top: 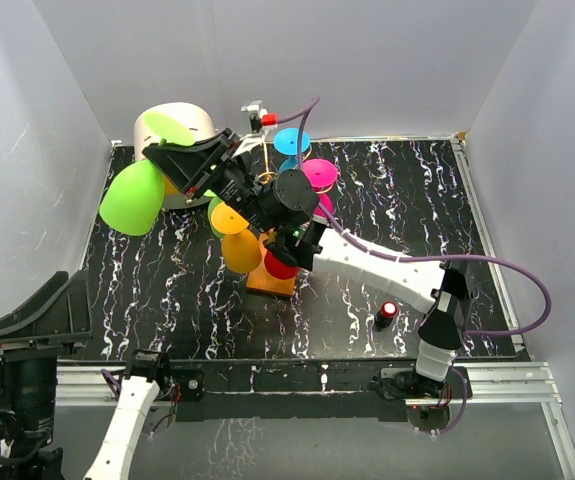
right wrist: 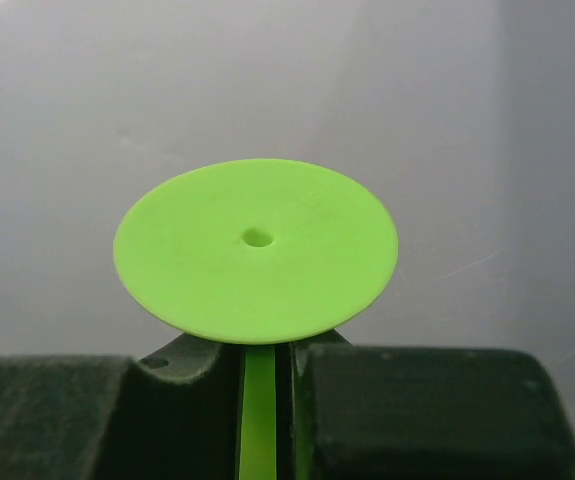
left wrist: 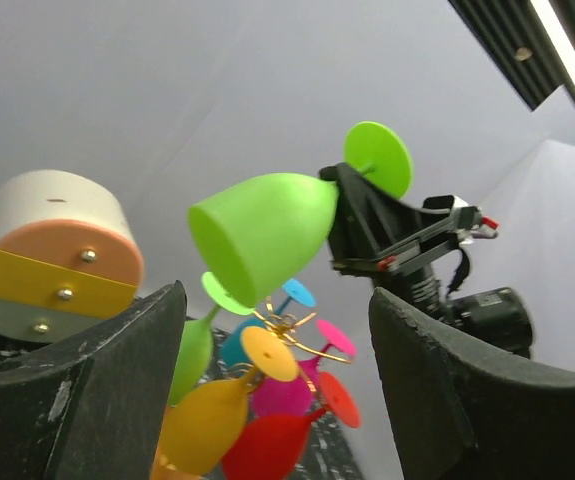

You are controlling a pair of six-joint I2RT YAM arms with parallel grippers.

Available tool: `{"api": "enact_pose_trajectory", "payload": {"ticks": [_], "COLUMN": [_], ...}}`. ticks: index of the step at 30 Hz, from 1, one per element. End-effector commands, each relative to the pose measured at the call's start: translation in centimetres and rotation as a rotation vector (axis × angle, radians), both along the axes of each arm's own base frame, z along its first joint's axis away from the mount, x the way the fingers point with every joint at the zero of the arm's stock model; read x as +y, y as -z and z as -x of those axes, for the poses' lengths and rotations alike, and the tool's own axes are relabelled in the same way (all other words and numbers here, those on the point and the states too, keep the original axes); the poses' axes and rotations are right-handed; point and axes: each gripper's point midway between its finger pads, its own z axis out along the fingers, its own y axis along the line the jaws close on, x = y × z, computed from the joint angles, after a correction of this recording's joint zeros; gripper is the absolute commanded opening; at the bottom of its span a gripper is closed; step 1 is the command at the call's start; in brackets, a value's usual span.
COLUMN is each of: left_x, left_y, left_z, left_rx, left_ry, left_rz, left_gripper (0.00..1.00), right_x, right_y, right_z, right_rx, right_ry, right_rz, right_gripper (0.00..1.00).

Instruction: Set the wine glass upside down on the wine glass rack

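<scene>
The lime-green wine glass (top: 132, 197) hangs tilted in the air left of the rack, bowl toward the left wall and round foot (right wrist: 257, 250) uppermost. My right gripper (top: 185, 160) is shut on its stem (right wrist: 258, 420), just under the foot. The wine glass rack (top: 272, 235), gold wire on an orange base (top: 272, 281), carries yellow, red, magenta, cyan and green glasses upside down. My left gripper (top: 32, 322) stands open and holds nothing at the near left. It looks up at the held wine glass (left wrist: 262, 235) and the rack (left wrist: 287, 325).
A cream-and-orange drum-shaped box (top: 182, 125) stands at the back left, right behind the held glass. A small black and red item (top: 386, 314) lies near the front right of the marbled table. White walls close in the left, back and right sides.
</scene>
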Motion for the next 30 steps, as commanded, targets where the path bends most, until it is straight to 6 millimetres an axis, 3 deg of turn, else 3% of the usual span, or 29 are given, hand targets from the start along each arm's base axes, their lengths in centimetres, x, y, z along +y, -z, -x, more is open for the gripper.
{"api": "enact_pose_trajectory", "payload": {"ticks": [1, 4, 10, 15, 20, 26, 30], "left_x": [-2.2, -3.2, -3.9, -4.4, -5.5, -6.4, -7.1], "left_y": [-1.5, -1.9, -4.4, -6.8, -7.7, -7.6, -7.4], "left_z": [-2.4, -3.4, -4.4, -5.1, -6.5, -7.5, -8.0], "left_rx": [0.034, 0.064, 0.045, -0.01, 0.045, 0.135, 0.174], "left_ry": [0.143, 0.21, 0.272, 0.34, 0.398, 0.428, 0.451], "left_rz": [0.16, 0.245, 0.343, 0.444, 0.477, 0.496, 0.481], "left_gripper": [0.73, 0.74, 0.79, 0.93, 0.93, 0.85, 0.71], "right_x": [-1.4, 0.3, 0.7, 0.9, 1.2, 1.7, 2.3], "right_y": [-2.6, -0.8, 0.1, 0.6, 0.9, 1.6, 2.3], "right_z": [2.1, 2.7, 3.6, 3.9, 4.5, 4.4, 4.7], "right_rx": [-0.319, -0.42, -0.54, -0.609, -0.702, -0.78, -0.813], "right_ry": [0.094, 0.069, 0.075, 0.087, 0.097, 0.13, 0.114], "right_rz": [0.037, 0.094, 0.117, 0.125, 0.142, 0.181, 0.21], "right_gripper": [0.0, 0.0, 0.0, 0.0, 0.0, 0.0, 0.0]}}
